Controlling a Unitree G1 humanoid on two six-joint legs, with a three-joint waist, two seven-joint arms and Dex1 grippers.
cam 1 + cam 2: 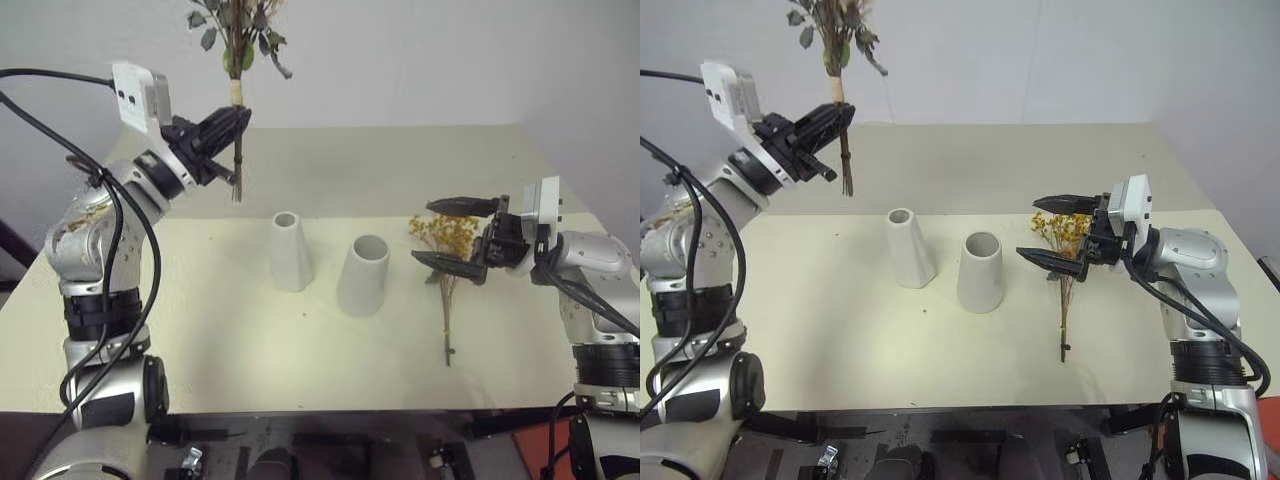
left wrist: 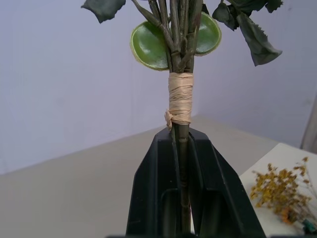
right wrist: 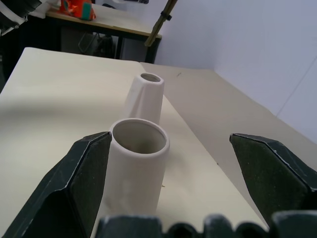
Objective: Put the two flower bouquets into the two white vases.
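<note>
The cream table (image 1: 300, 370) is seen spread wide, with both vases standing upright near its middle. The broader vase (image 1: 363, 275) is set at about four o'clock of the slim vase (image 1: 290, 252), the two close but apart, both mouths seen open. Up at ten o'clock from the slim vase, the rose bouquet (image 1: 237, 60) is held upright in the air, its stems bound by a pale raffia wrap (image 2: 180, 98) and pinched just below that wrap by the left gripper (image 1: 232, 125), whose fingers are clamped tight on the stems. Green leaves are seen above the binding; the blooms are cut off by the frame edge. Over at three o'clock from the broader vase, the yellow spray (image 1: 446, 240) is seen lying flat on the table, its thin brown stems trailing toward six o'clock. The right gripper (image 1: 455, 235) is poised over the blossom end, fingers spread wide apart, nothing gripped, pointing toward the broader vase.
</note>
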